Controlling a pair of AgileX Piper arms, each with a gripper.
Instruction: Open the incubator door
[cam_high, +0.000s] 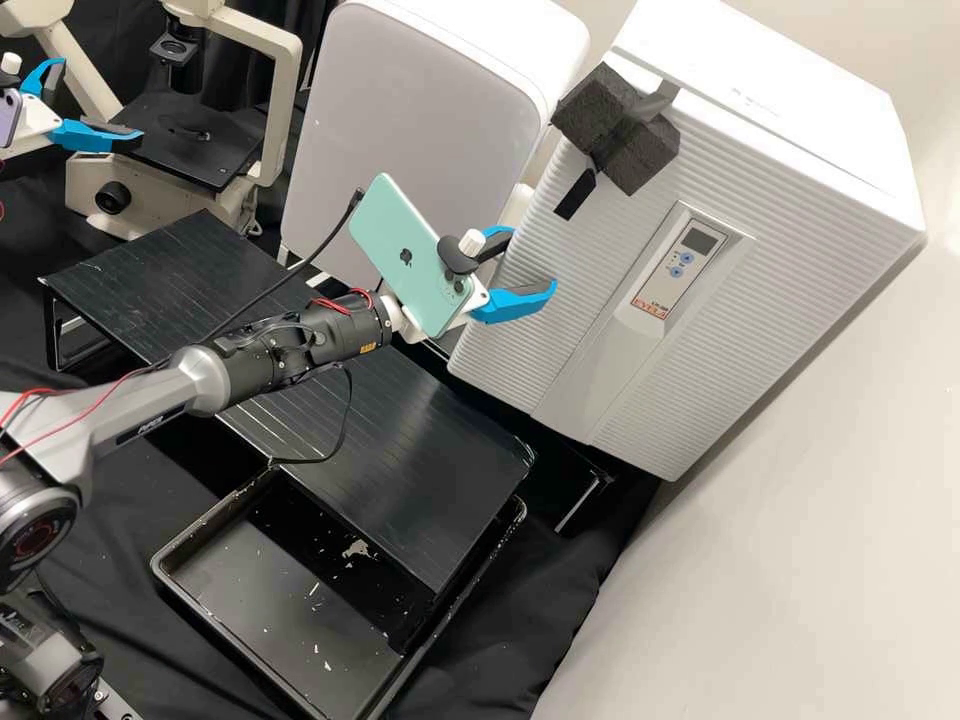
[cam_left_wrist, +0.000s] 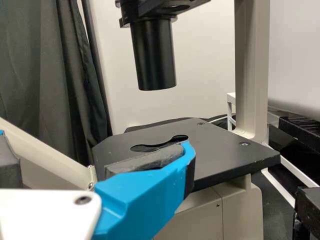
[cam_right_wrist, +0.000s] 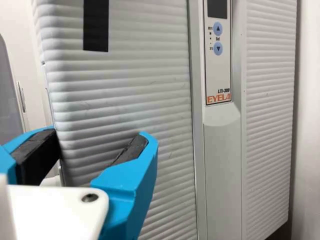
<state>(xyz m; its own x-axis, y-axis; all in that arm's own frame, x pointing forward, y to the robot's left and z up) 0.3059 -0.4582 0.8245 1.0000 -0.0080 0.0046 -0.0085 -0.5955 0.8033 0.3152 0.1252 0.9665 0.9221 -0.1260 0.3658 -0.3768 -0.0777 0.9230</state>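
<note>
And here the right gripper (cam_high: 534, 260) is held open, fingers parted, by the side edge of the incubator door (cam_high: 560, 310). The door is seen shut, white and finely ribbed, faced towards that gripper, its long axis upright. Down the front, a panel (cam_high: 675, 262) is set with a dark display (cam_high: 698, 240), blue buttons (cam_right_wrist: 218, 28) and red lettering (cam_right_wrist: 218, 99). Farther off, the left gripper (cam_high: 102, 99) is held open by the microscope (cam_high: 285, 100).

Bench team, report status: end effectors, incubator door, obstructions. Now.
Right end effector open, at incubator door. Left end effector open, by microscope. Incubator door shut. Dark blocks higher on incubator front, not between right end effector's fingers.
</note>
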